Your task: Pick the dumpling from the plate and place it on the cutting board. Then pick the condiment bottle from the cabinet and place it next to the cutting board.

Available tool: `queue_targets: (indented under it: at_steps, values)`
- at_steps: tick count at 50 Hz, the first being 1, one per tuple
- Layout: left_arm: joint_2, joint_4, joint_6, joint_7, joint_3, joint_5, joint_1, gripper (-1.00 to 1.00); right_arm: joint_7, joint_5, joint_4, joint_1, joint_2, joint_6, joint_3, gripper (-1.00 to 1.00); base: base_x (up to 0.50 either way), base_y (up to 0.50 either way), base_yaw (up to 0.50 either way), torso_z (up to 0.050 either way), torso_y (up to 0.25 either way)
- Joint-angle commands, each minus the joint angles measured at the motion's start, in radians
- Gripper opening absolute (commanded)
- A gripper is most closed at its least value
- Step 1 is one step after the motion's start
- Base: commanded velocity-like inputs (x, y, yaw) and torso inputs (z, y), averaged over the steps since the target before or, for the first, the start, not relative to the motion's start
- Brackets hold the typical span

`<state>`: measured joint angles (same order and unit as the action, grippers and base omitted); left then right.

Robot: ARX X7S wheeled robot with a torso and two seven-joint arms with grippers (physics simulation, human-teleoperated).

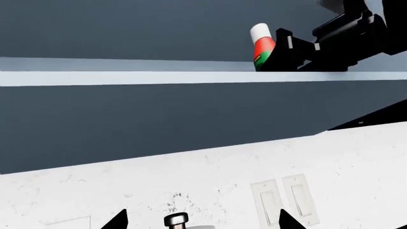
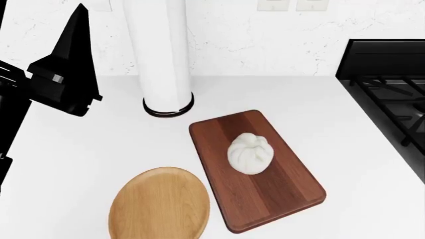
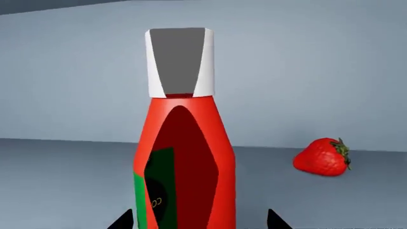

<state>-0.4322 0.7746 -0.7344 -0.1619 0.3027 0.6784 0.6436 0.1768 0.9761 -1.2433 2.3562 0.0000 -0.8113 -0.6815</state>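
Nearest in the head view lies the round tan plate (image 2: 159, 205), bare, on the white counter (image 2: 73, 164). Just beside it, toward the stove, sits the dark reddish cutting board (image 2: 256, 169), with the white pleated dumpling (image 2: 250, 153) resting near its middle. Behind the board stands a tall white cylinder (image 2: 161, 55) with a black base ring, close to the marbled wall. A black stove top (image 2: 391, 94) fills the far edge of the counter on the robot's right side.

The left gripper (image 2: 63, 74) hangs raised over the counter beyond the plate, touching nothing. In the left wrist view its two black fingertips (image 1: 117, 220) stand well apart with only wall and light switches (image 1: 284, 201) between them, so its jaws are spread and hold nothing.

Farther up, the condiment bottle (image 1: 261, 46) stands upright on the cabinet shelf (image 1: 127, 77). In the left wrist view the right gripper (image 1: 283, 51) is right against the bottle's side. In the right wrist view the bottle (image 3: 183, 157) fills the space between the two black fingertips (image 3: 122, 222), which show only at the frame's edge; the jaws bracket the bottle, but whether they already pinch it I cannot tell. A strawberry (image 3: 323, 156) lies on the same shelf, off to one side and farther back than the bottle.
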Motion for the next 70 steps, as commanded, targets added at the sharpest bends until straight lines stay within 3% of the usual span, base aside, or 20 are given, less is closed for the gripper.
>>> queue_targets:
  at_steps: [1, 7, 18, 24, 28, 33, 40, 46, 62, 63, 70]
  values:
    - [0.053, -0.039, 0.014, -0.002, -0.121, -0.004, -0.294, 1.0, 0.021, 0.018, -0.066, -0.027, 0.0, -0.104, 0.07, 1.0, 0.0, 0.0, 0.0, 0.0, 0.0]
    - [0.051, -0.043, 0.02, -0.006, -0.127, -0.005, -0.298, 1.0, 0.047, -0.08, -0.066, -0.048, 0.0, -0.184, 0.196, 1.0, 0.0, 0.0, 0.0, 0.0, 0.0]
    - [0.047, -0.046, 0.031, -0.009, -0.132, -0.007, -0.305, 1.0, 0.03, -0.132, -0.066, -0.085, 0.0, -0.2, 0.287, 1.0, 0.0, 0.0, 0.0, 0.0, 0.0]
    - [0.055, -0.059, 0.046, -0.001, -0.135, -0.02, -0.3, 1.0, 0.021, -0.113, -0.066, -0.102, 0.0, -0.184, 0.254, 1.0, 0.0, 0.0, 0.0, 0.0, 0.0]
    - [0.081, -0.074, 0.133, 0.031, -0.153, -0.124, -0.3, 1.0, 0.016, -0.074, -0.066, -0.107, 0.0, -0.175, 0.196, 1.0, 0.0, 0.0, 0.0, 0.0, 0.0]
    - [0.049, -0.038, 0.169, -0.038, -0.172, -0.106, -0.35, 1.0, 0.009, -0.049, -0.066, -0.11, 0.0, -0.165, 0.149, 1.0, 0.0, 0.0, 0.0, 0.0, 0.0]
    - [0.06, -0.042, 0.208, -0.063, -0.15, -0.077, -0.36, 1.0, 0.002, -0.083, -0.066, -0.112, 0.0, -0.171, 0.178, 1.0, 0.0, 0.0, 0.0, 0.0, 0.0]
    - [0.076, -0.044, 0.316, -0.087, -0.17, -0.161, -0.391, 1.0, -0.007, -0.111, -0.066, -0.117, 0.0, -0.173, 0.196, 1.0, 0.0, 0.0, 0.0, 0.0, -0.083]
    - [0.078, -0.061, 0.378, -0.129, -0.173, -0.153, -0.418, 1.0, -0.005, -0.174, -0.066, -0.129, 0.0, -0.166, 0.272, 1.0, 0.01, 0.0, 0.0, 0.0, -0.052]
    - [0.078, -0.06, 0.382, -0.131, -0.173, -0.153, -0.421, 1.0, -0.006, -0.168, -0.066, -0.129, 0.0, -0.159, 0.245, -1.0, 0.0, 0.0, 0.0, 0.0, -0.031]
    - [0.073, -0.053, 0.398, -0.14, -0.174, -0.152, -0.433, 1.0, 0.017, -0.185, -0.066, -0.125, 0.0, -0.119, 0.229, -1.0, 0.0, 0.0, 0.0, 0.0, -0.031]
